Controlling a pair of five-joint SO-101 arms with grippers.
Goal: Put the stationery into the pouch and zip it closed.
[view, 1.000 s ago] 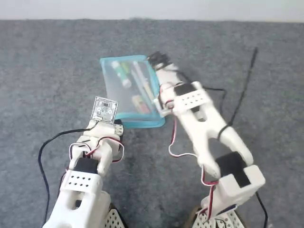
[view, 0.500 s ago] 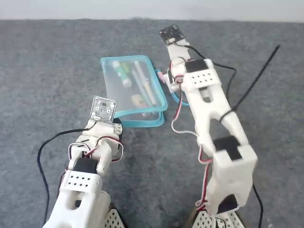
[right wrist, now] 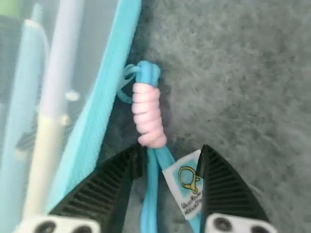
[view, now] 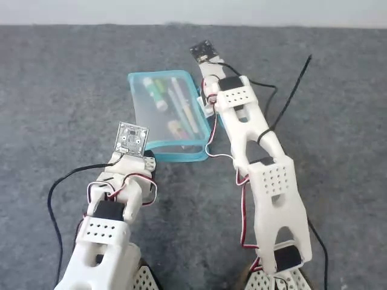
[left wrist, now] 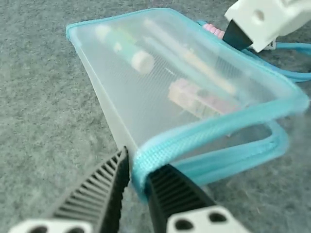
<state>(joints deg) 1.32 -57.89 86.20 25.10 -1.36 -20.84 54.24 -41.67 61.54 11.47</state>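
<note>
We see two white arms on one grey fuzzy carpet (view: 72, 78). Nearest, low left gripper (left wrist: 138, 175) pinches blue zip edge at near corner of pouch (left wrist: 146, 92). One pouch: flat, see-through plastic, pens (left wrist: 194, 60) inside. Beside its far corner, right gripper (right wrist: 167, 162), narrow gap, sits around blue cord (right wrist: 151, 194) with one pink bead (right wrist: 148, 114).

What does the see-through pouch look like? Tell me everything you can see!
The pouch is flat, frosted see-through plastic with teal fabric edging, lying on grey carpet. Inside are pens, a green-and-white stick and a small pinkish item. A teal strap with a pink coil and a paper tag comes off one long side, where the right gripper sits. The left gripper pinches the near corner's teal edge between its jaws.
</note>
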